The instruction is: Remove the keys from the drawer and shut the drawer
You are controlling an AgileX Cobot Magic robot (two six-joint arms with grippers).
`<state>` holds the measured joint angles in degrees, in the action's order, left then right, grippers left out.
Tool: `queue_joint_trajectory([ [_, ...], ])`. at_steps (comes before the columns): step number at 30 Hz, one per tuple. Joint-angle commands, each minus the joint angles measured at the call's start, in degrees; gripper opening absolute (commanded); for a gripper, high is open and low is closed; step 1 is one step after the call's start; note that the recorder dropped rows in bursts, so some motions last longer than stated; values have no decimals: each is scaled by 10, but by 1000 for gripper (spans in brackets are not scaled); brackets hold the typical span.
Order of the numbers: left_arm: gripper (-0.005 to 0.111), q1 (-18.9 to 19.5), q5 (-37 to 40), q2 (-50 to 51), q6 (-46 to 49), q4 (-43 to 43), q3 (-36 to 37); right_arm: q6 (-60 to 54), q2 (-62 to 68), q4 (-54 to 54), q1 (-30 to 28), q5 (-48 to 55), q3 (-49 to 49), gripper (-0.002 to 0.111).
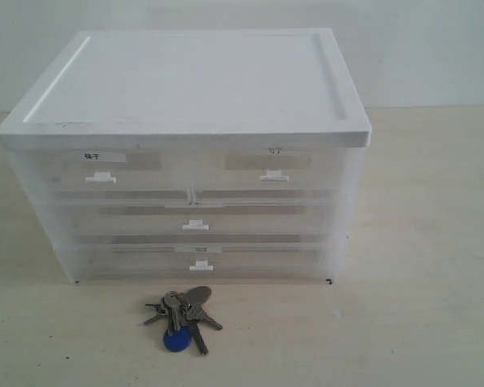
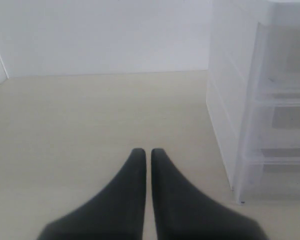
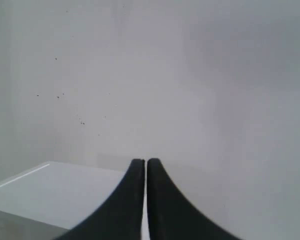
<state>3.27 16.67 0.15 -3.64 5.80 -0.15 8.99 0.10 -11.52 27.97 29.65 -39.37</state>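
One bunch of keys [image 1: 181,310] out on the worktop [image 1: 419,322], four drawers shut behind.
Nearest, the keys with one blue fob [image 1: 174,341], flat just before the cabinet [image 1: 185,81]. Beyond, two full-width drawers below, two half-width on top, the faint-labelled drawer [image 1: 274,165] at upper right, pushed in. Beside the cabinet, left jaws clenched, empty, low over the worktop; right jaws clenched, empty.

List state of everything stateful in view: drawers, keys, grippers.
keys: lying loose on table in front of drawer unit, unheld
top-right half-width drawer: closed
top-left half-width drawer: closed
middle full-width drawer: closed
bottom full-width drawer: closed
left gripper: shut, empty
right gripper: shut, empty
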Motion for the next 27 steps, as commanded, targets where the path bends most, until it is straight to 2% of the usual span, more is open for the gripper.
queue_joint_trajectory([
  [1, 5, 1, 1, -1, 2, 0, 1, -4, -1, 2, 2, -10, 3, 0],
  [3, 5, 1, 1, -1, 2, 0, 1, -4, -1, 14, -1, -47, 21, 0],
  [5, 5, 1, 1, -1, 2, 0, 1, -5, -1, 13, -15, -127, 54, 0],
  [8, 5, 1, 1, -1, 2, 0, 1, -9, -1, 15, -60, -249, 120, 0],
  [10, 5, 1, 1, -1, 2, 0, 1, -11, -1, 18, -108, -319, 174, 0],
  [16, 5, 1, 1, -1, 2, 0, 1, -12, -1, 33, -253, -416, 303, 0],
  [21, 5, 1, 1, -1, 2, 0, 1, -16, -1, 68, -303, -427, 394, 0],
  [23, 5, 1, 1, -1, 2, 0, 1, -39, -1, 68, -303, -335, 394, 0],
  [27, 5, 1, 1, -1, 2, 0, 1, -90, -1, 68, -303, -226, 394, 0],
])
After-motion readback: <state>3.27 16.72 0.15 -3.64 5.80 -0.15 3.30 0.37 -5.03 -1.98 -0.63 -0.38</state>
